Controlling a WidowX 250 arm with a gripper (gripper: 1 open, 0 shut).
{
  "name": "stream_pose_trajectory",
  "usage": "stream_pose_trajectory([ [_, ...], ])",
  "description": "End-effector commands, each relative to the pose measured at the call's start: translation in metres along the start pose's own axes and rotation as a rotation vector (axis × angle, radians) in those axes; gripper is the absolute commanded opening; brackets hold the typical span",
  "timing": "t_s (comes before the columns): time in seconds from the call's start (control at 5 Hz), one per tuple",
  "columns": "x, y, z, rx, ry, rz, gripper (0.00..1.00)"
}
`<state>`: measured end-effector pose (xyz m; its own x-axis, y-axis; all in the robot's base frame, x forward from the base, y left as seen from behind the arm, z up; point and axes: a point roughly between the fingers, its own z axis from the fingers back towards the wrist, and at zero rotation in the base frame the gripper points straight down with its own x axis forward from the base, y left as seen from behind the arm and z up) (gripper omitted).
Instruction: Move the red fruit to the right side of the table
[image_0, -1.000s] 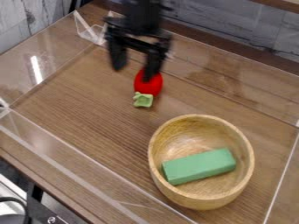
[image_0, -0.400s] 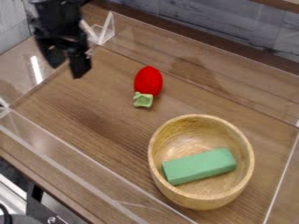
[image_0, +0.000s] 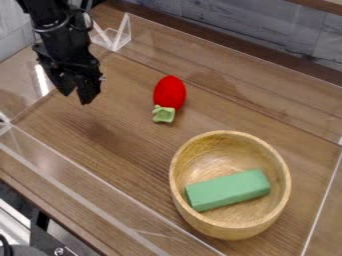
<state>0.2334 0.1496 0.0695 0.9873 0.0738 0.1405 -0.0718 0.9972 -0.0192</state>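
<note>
The red fruit (image_0: 168, 92), a small strawberry-like toy with a light green cap (image_0: 163, 115), lies on the brown wood-grain table (image_0: 120, 150) near its middle. My black gripper (image_0: 76, 92) points down over the left part of the table. It is well to the left of the fruit and apart from it. Its two fingers (image_0: 88, 92) stand a little apart with nothing between them, low above the wood.
A round light wooden bowl (image_0: 201, 150) sits at the front right with a green rectangular block (image_0: 227, 189) inside. Low clear acrylic walls (image_0: 80, 185) border the tabletop on all sides. Bare wood lies between the fruit and the right wall.
The gripper has swung from above the red fruit to the left side of the table and sunk lower. Its fingers look closer together. The fruit has stayed put.
</note>
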Motion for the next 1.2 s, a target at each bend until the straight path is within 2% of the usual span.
stream_pose_trajectory([
  [0.0, 0.018, 0.008, 0.004, 0.027, -0.02, 0.035, 1.0],
  [0.2, 0.031, 0.011, 0.004, 0.04, -0.019, 0.055, 1.0],
  [0.6, 0.027, 0.03, -0.011, 0.038, -0.02, -0.023, 1.0],
  [0.8, 0.026, 0.033, -0.014, 0.03, -0.023, -0.033, 1.0],
  [1.0, 0.03, 0.043, -0.011, 0.027, -0.023, -0.009, 1.0],
])
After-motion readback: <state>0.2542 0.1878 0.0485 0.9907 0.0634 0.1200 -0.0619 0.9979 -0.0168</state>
